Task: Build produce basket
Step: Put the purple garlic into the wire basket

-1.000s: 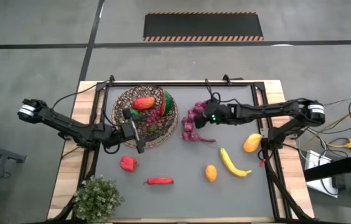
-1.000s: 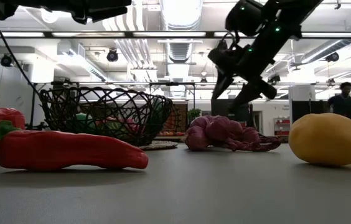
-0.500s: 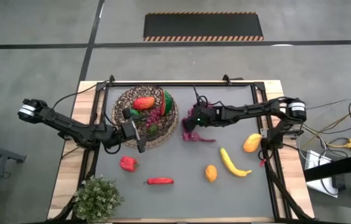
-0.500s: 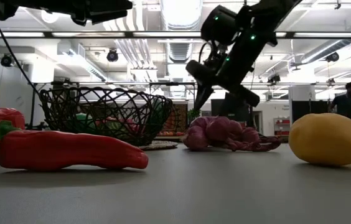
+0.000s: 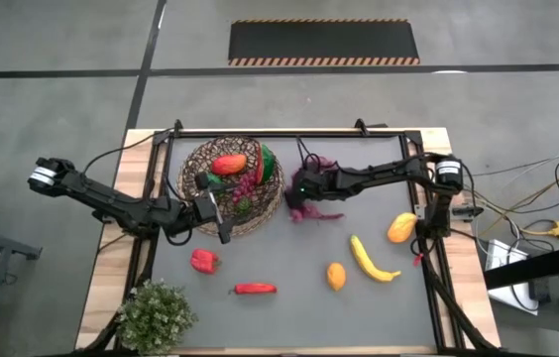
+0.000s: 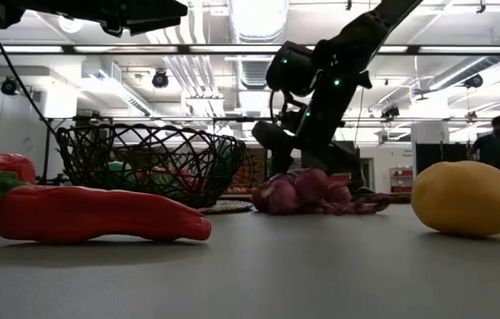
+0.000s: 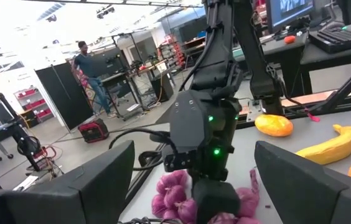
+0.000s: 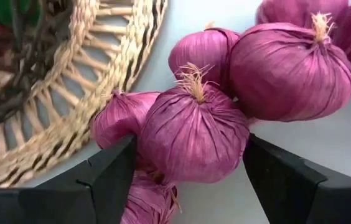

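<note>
One purple bunch (image 8: 225, 118) is the item in hand: papery ribbed bulbs with dried tufts, more like garlic or onion heads than grapes, lying between the right gripper's (image 5: 302, 192) spread fingers (image 8: 110, 177), which straddle the front bulb without pinching it yet. Probably light, stiff-skinned and loosely strung, so it may swing or trail when lifted. Best hold is across one fat bulb or at the neck where the heads join, not the thin tail strand.

The basket (image 5: 232, 184) sits just beyond the fingertips on its pale woven mat (image 8: 70, 106), already holding a red-orange fruit and a watermelon slice. To the right of the gripper, well apart, lie the orange fruit (image 5: 401, 228), banana (image 5: 371, 260) and small orange (image 5: 335, 275); off to the side, past the basket, are the chili (image 5: 254, 289) and a red pepper (image 5: 203, 261).

Left gripper (image 5: 222, 220) hangs at the basket's near rim, fingers wide open and empty.

The right wrist view alone shows the finger gap and the bulb texture. The low view shows the gripper down at the bunch, near table level, which the high view cannot. The left wrist view sees the right gripper head-on over the bunch, plus a person far back in the room. The high view gives the layout.
</note>
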